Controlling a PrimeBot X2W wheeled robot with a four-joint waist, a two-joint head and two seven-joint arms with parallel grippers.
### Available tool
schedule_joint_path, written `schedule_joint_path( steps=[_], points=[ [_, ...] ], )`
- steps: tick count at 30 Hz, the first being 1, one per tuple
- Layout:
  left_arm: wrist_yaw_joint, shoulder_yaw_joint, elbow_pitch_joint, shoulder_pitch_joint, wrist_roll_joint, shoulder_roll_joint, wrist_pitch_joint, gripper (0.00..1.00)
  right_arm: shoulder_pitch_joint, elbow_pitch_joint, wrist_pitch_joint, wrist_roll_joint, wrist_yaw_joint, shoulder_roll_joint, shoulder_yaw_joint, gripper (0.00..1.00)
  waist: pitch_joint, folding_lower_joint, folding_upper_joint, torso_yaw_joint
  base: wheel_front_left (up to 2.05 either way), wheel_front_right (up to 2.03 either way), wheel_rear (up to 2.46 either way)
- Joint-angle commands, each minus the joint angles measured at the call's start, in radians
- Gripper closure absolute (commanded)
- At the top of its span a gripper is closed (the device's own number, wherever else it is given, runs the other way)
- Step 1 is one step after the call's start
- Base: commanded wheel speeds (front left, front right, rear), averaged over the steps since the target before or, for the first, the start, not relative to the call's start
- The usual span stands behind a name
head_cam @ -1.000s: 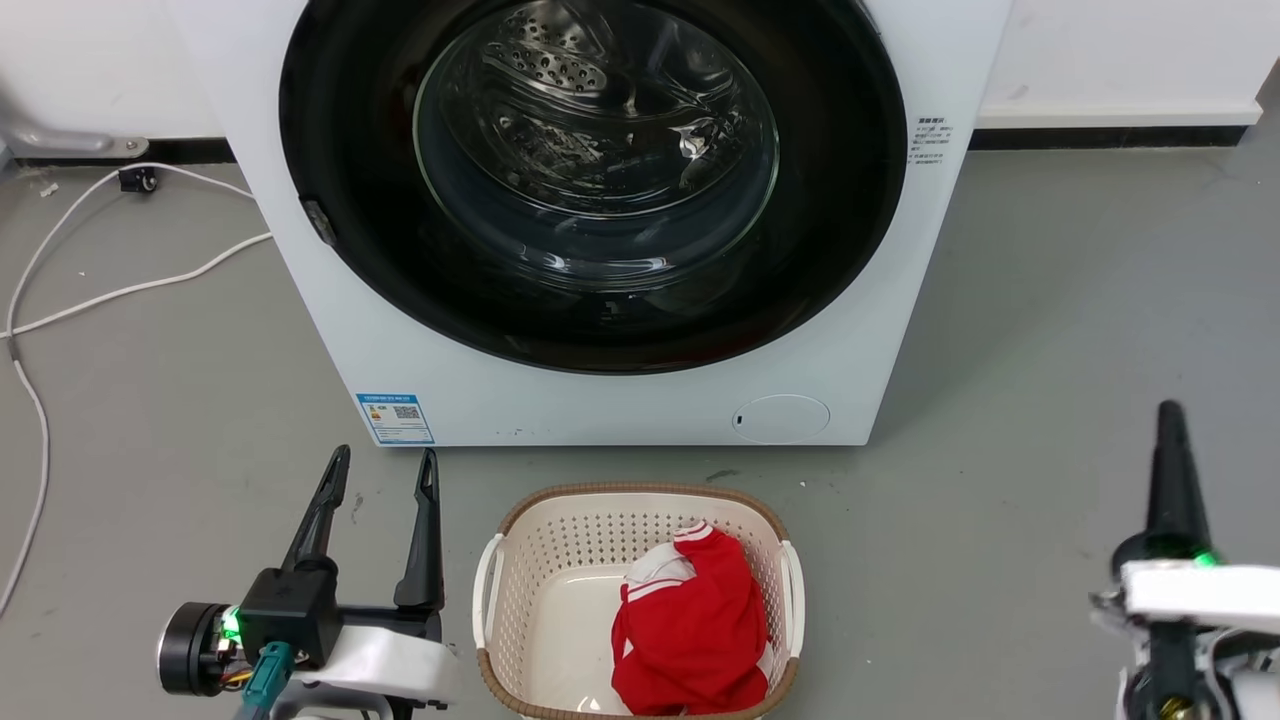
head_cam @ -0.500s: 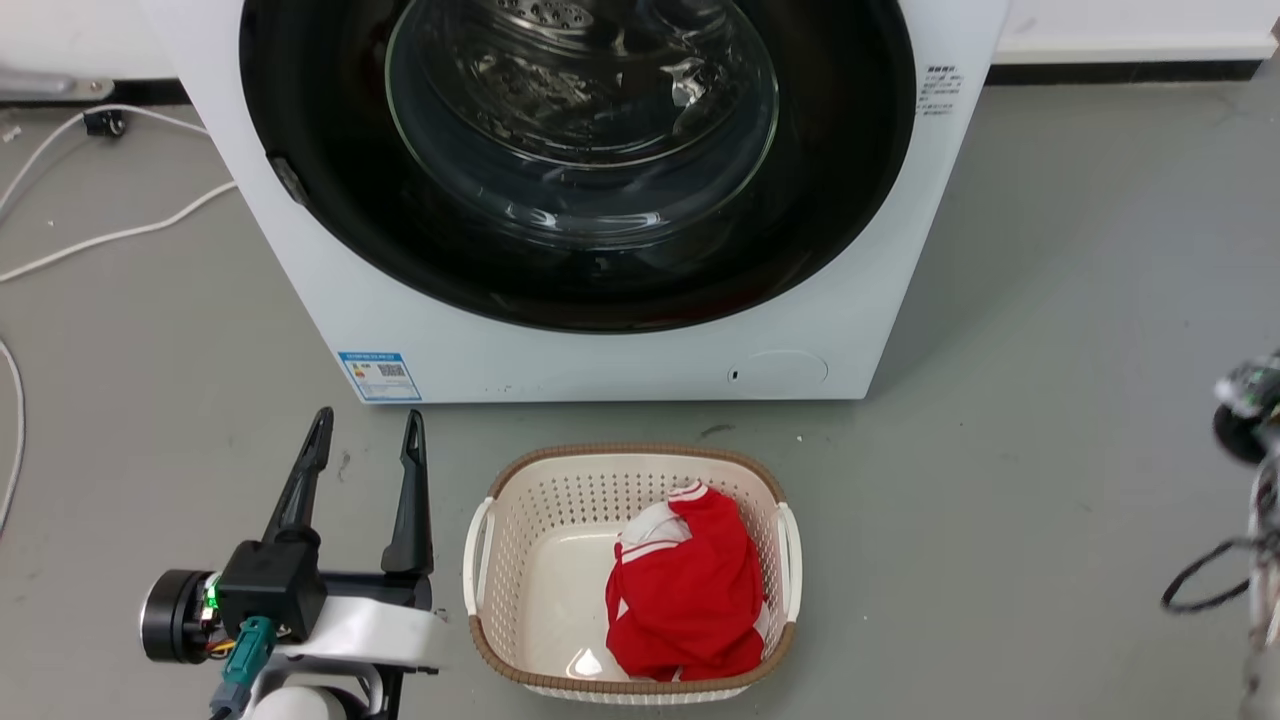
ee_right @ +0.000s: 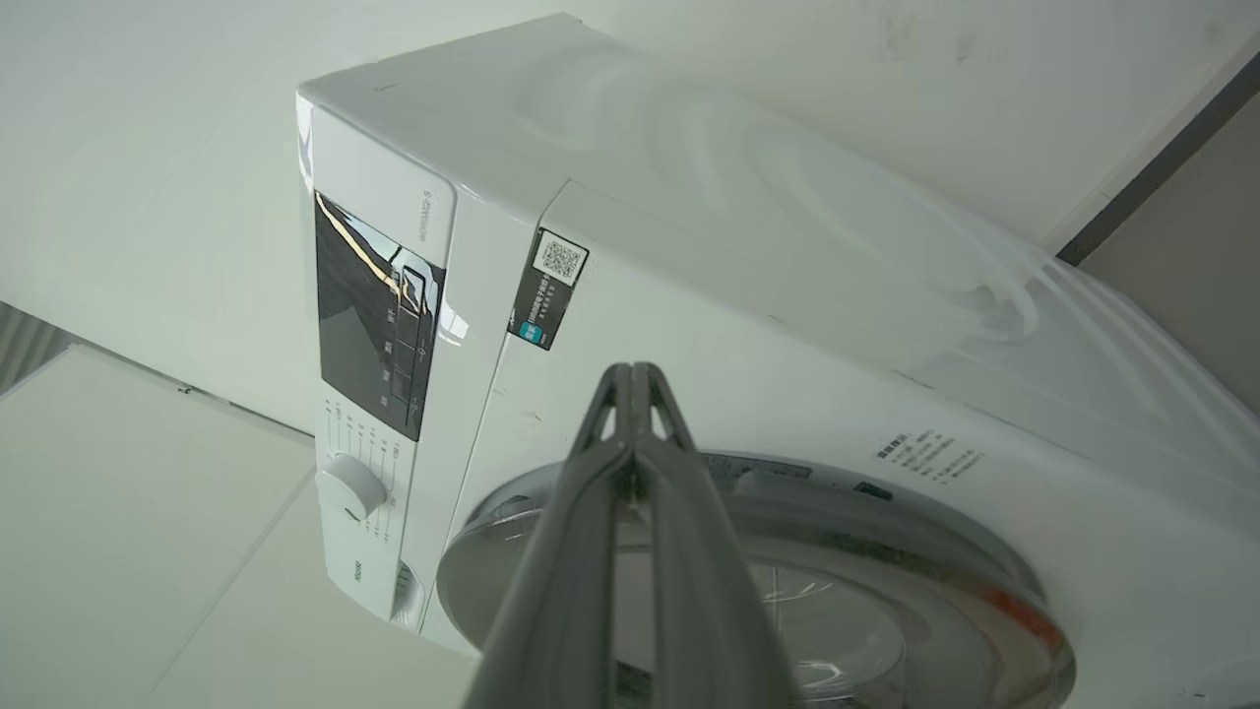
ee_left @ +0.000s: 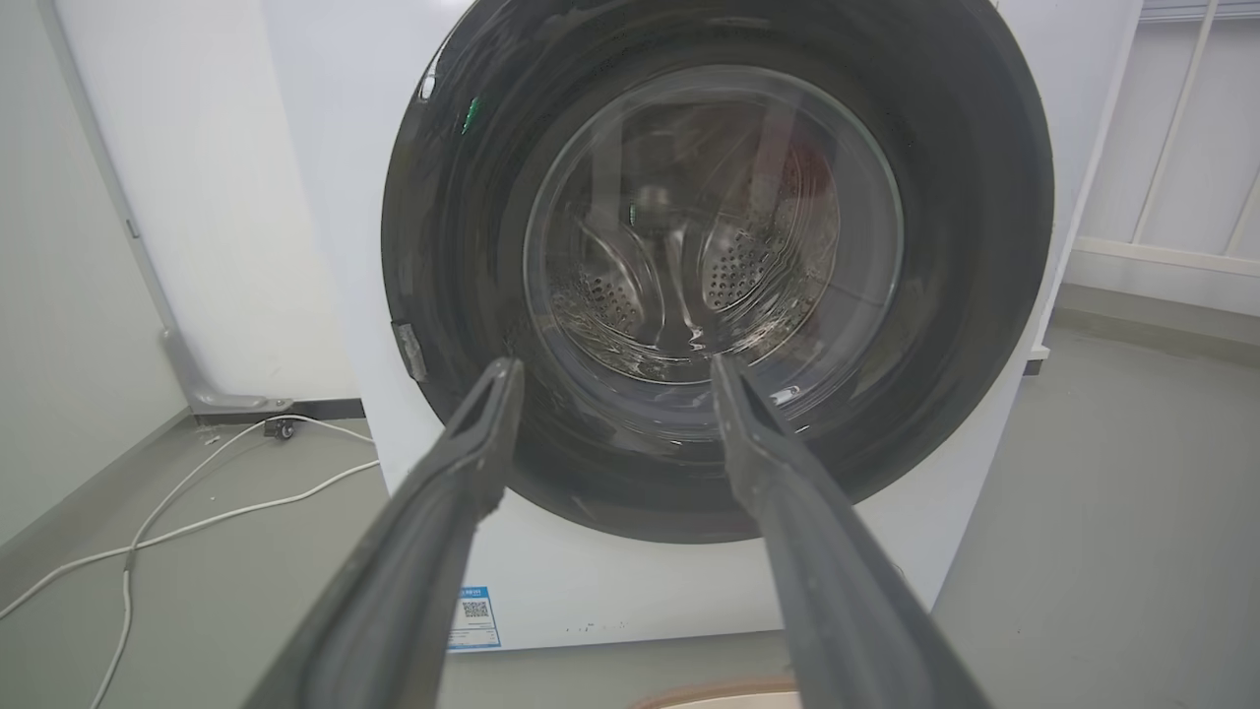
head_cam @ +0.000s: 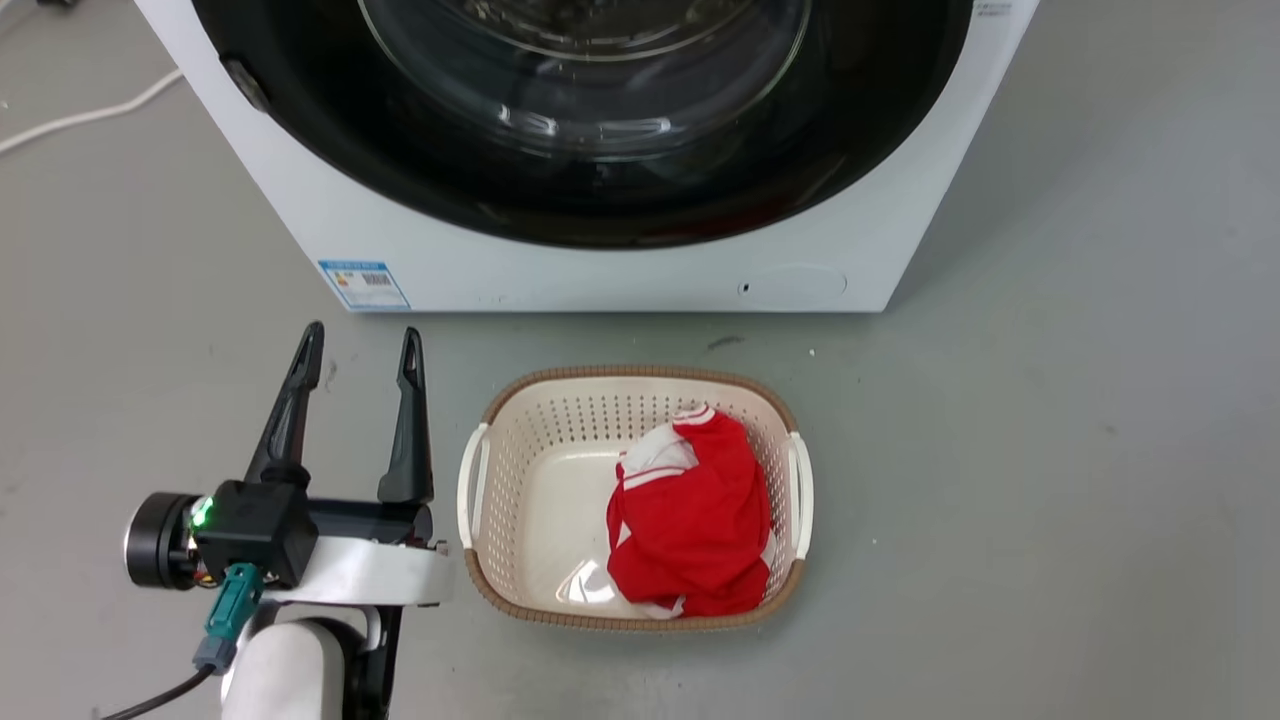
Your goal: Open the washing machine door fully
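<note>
Far left in the head view, a white cable (head_cam: 80, 112) trails over the grey floor (head_cam: 1050, 450). Next along, the left claw (head_cam: 361, 332) hangs above the floor before the lower left corner of the white washing machine (head_cam: 600, 285), near a blue label (head_cam: 363, 284) stuck to the front. It is released, its two dark fingers (head_cam: 290, 420) spread wide with nothing between them, and they are well clear of the machine. The left wrist view looks along the left claw (ee_left: 615, 364) straight at the washing machine door (ee_left: 453, 246). The glossy black ring sits shut, flat against the cabinet, with a small latch tab (ee_left: 409, 350) on its left edge and the steel drum visible through the glass. In the head view the washing machine door (head_cam: 600, 225) fills the upper middle, cut off by the top edge. Directly below, a cream basket (head_cam: 640, 372) with a brown rim stands on the floor, just right of the left claw, and holds a crumpled red garment (head_cam: 690, 520) with white trim. To the right, a round cover (head_cam: 795, 283) marks the machine's lower front. In the right wrist view the right claw (ee_right: 631, 372) is clenched on nothing, fingertips pressed together. It points at the machine's front between the black control panel (ee_right: 374, 315), with a white dial (ee_right: 349, 485) beside it, and the washing machine door (ee_right: 886, 571).
</note>
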Motion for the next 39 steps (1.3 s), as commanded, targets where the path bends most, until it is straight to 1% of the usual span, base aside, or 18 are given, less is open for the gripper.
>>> schedule_joint_path(
  steps=[1, 2, 3, 4, 5, 6, 9, 17, 29, 32, 39],
  points=[
    [-0.006, -0.003, -0.007, -0.022, 0.006, 0.000, -0.002, 0.00, -0.065, 0.045, 0.034, -0.026, 0.000, -0.010, 0.022, 1.00, 0.040, -0.0001, 0.0000, 0.003, 0.00, 0.00, 0.00],
    [-0.007, -0.007, -0.015, -0.043, 0.006, -0.001, -0.002, 0.00, -0.162, 0.118, 0.092, -0.068, 0.000, -0.009, 0.055, 1.00, 0.075, -0.0001, 0.0000, 0.008, 0.00, 0.00, 0.00],
    [-0.008, -0.008, -0.019, -0.049, 0.007, -0.001, -0.002, 0.00, -0.191, 0.140, 0.112, -0.081, 0.000, -0.010, 0.065, 1.00, 0.086, -0.0001, 0.0000, 0.010, 0.00, 0.00, 0.00],
    [-0.009, -0.014, -0.026, -0.072, 0.013, -0.001, -0.002, 0.00, -0.270, 0.185, 0.160, -0.126, 0.000, -0.007, 0.099, 1.00, 0.123, -0.0001, 0.0000, 0.017, 0.00, 0.00, 0.00],
    [-0.009, -0.014, -0.026, -0.072, 0.013, -0.001, -0.002, 0.00, -0.270, 0.185, 0.160, -0.126, 0.000, -0.007, 0.099, 1.00, 0.123, -0.0001, 0.0000, 0.017, 0.00, 0.00, 0.00],
    [-0.010, -0.017, -0.027, -0.082, 0.016, -0.001, -0.002, 0.00, -0.304, 0.210, 0.185, -0.151, 0.000, 0.005, 0.119, 1.00, 0.139, -0.0001, 0.0000, 0.023, 0.00, 0.00, 0.00],
    [-0.013, -0.024, -0.032, -0.098, 0.016, -0.001, -0.002, 0.00, -0.354, 0.234, 0.223, -0.180, 0.000, 0.017, 0.140, 1.00, 0.160, -0.0001, 0.0000, 0.032, 0.00, 0.00, 0.00],
    [-0.013, -0.037, -0.044, -0.132, 0.008, -0.002, -0.002, 0.00, -0.430, 0.281, 0.275, -0.237, 0.000, 0.042, 0.164, 1.00, 0.213, -0.0001, 0.0000, 0.051, 0.00, 0.00, 0.00],
    [-0.005, -0.056, -0.050, -0.158, 0.000, -0.003, -0.002, 0.00, -0.492, 0.338, 0.262, -0.296, 0.000, 0.057, 0.154, 1.00, 0.277, -0.0001, 0.0000, 0.076, 0.00, 0.00, 0.00],
    [-0.001, -0.064, -0.050, -0.164, 0.000, -0.004, -0.002, 0.00, -0.509, 0.359, 0.278, -0.299, 0.000, 0.062, 0.147, 1.00, 0.288, -0.0001, 0.0000, 0.082, 0.00, 0.00, 0.00],
    [0.006, -0.071, -0.045, -0.169, -0.006, -0.004, -0.002, 0.00, -0.524, 0.370, 0.361, -0.288, 0.000, 0.067, 0.141, 1.00, 0.297, -0.0001, 0.0000, 0.084, 0.00, 0.00, 0.00]
  ],
)
